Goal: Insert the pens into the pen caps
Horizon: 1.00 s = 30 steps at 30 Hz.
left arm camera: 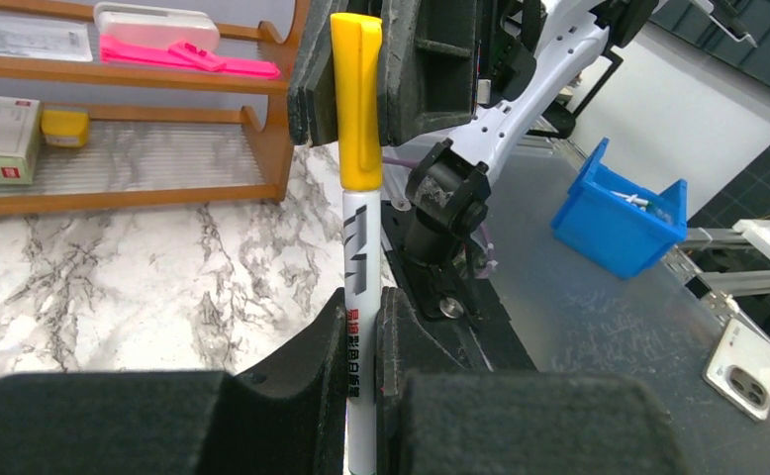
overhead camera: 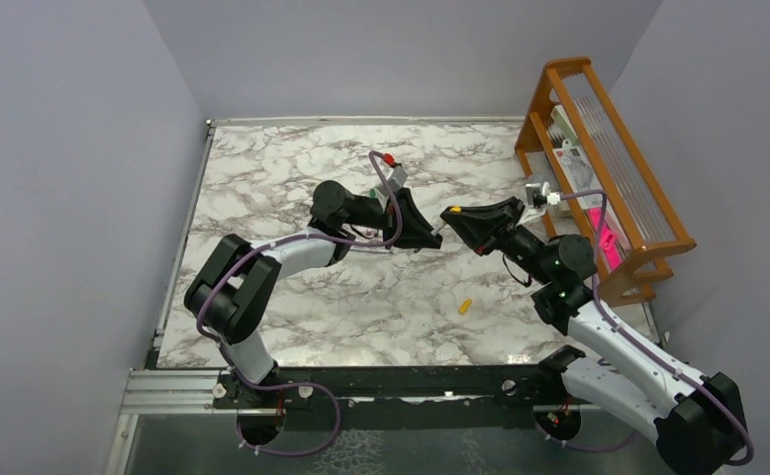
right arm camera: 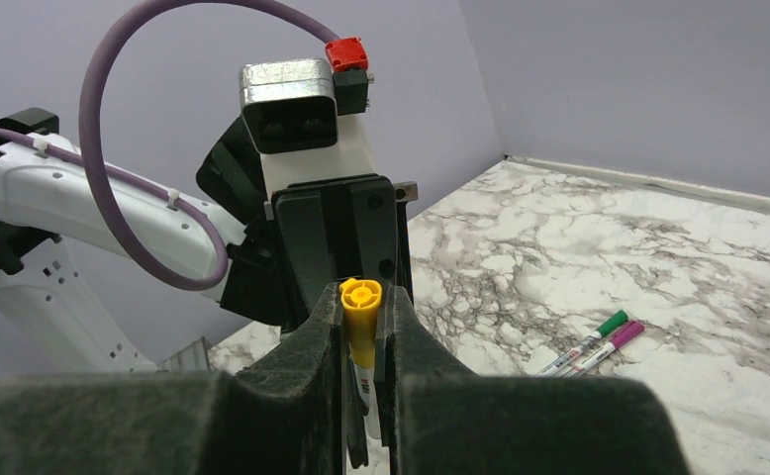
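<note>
The left gripper (left arm camera: pixel 363 322) clamps a pen (left arm camera: pixel 359 247); the right gripper (right arm camera: pixel 361 322) pinches its yellow cap (left arm camera: pixel 357 99), seemingly seated. The green-capped pen (right arm camera: pixel 584 344) and magenta-capped pen (right arm camera: pixel 604 350) lie on the bench (right arm camera: pixel 718 287) (two done); a loose yellow cap (overhead camera: pixel 465 306) waits.

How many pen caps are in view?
4: yellow plastic cap on the held white pen; loose yellow cap on the marble table; green cap and magenta cap on two pens lying side by side.

Yellow cap (left arm camera: pixel 356 99), white pen (left arm camera: pixel 361 297) w/ grey print, grey-veined white marble tbl (overhead camera: pixel 262 168)
</note>
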Each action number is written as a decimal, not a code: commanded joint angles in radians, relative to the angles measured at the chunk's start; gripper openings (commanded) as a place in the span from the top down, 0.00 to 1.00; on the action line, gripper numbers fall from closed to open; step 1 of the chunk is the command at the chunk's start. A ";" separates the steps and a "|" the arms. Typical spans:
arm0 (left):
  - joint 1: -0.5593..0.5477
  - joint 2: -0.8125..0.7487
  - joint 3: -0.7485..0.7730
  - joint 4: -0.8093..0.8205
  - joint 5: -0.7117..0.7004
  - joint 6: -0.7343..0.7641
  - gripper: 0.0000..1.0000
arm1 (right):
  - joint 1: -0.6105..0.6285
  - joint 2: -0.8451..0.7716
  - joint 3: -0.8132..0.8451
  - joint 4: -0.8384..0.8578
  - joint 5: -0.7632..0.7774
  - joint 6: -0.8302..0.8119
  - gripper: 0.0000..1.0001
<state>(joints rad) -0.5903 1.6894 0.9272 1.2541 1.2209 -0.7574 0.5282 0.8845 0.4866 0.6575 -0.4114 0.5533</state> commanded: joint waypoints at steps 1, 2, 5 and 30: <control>0.005 -0.030 0.118 0.202 -0.194 -0.031 1.00 | 0.039 0.057 -0.107 -0.281 -0.179 0.037 0.99; 0.004 -0.028 0.121 0.203 -0.193 -0.032 1.00 | 0.039 0.067 -0.108 -0.281 -0.181 0.033 0.99; 0.004 -0.021 0.133 0.203 -0.187 -0.037 1.00 | 0.039 0.095 -0.107 -0.289 -0.195 0.025 0.99; 0.040 0.063 -0.021 0.154 -0.266 0.022 1.00 | 0.039 -0.140 -0.080 -0.304 0.134 0.028 0.72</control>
<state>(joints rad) -0.5896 1.7454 0.9482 1.3388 1.2327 -0.8238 0.5365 0.8238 0.4427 0.6510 -0.3550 0.5907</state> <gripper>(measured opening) 0.106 0.218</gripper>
